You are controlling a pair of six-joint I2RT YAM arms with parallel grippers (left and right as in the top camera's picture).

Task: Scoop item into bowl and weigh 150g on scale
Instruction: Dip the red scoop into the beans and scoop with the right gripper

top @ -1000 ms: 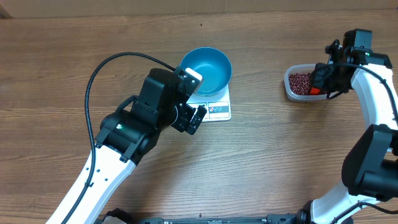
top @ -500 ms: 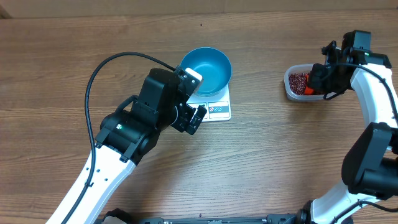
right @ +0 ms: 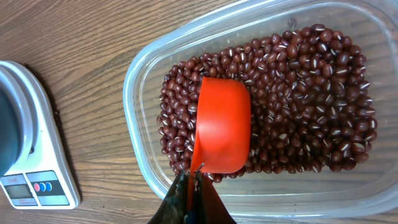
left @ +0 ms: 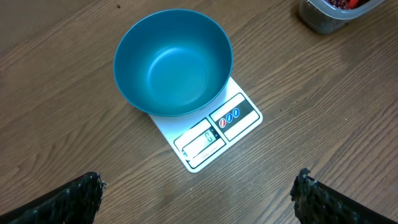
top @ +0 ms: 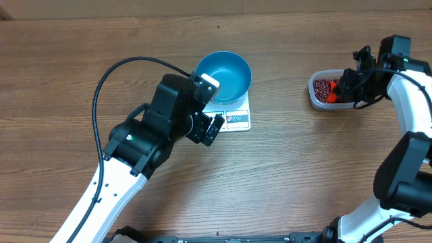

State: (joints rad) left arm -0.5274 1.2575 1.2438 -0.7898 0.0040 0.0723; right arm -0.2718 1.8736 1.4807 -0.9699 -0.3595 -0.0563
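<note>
Two arms at a brown wood-grain table [top: 304,169], matte, with long streaks in the grain. Left arm [top: 135,145], white shell with black joints and a looping black cable [top: 101,88], hung over centre-left. Left gripper [left: 196,199] was spread wide and held nothing. Its black textured fingertips [left: 74,199] sat at the bottom corners of the wrist view, with scale and bowl beyond them. Right arm [top: 412,108] reached along the table's right side.

Bowl [left: 174,62]: round, deep, blue, smooth semi-gloss inside. I couldn't tell the material. It sat upright on the scale [left: 233,118] near table centre, covering the rear of the platform so only the front strip stuck out. Scale was flat, white and rectangular with rounded corners. It had a small grey display and red and blue printed marks along that strip.

Container [right: 134,81]: clear plastic, rounded-rectangular, thick rim, well apart from the scale toward the right. Beans [right: 311,93] lay inside it as a loose heap covering the floor. They were small, oval, dark red-brown and glossy, many with a pale stripe.

Scoop [right: 222,124]: smooth orange-red plastic, a rounded cup tapering to a thin handle. It was down in the container on the beans, in the half nearer the scale. Right gripper [right: 193,186] was pinched tight on the handle, jaws nearly touching. I couldn't tell whether the cup carried any beans.
</note>
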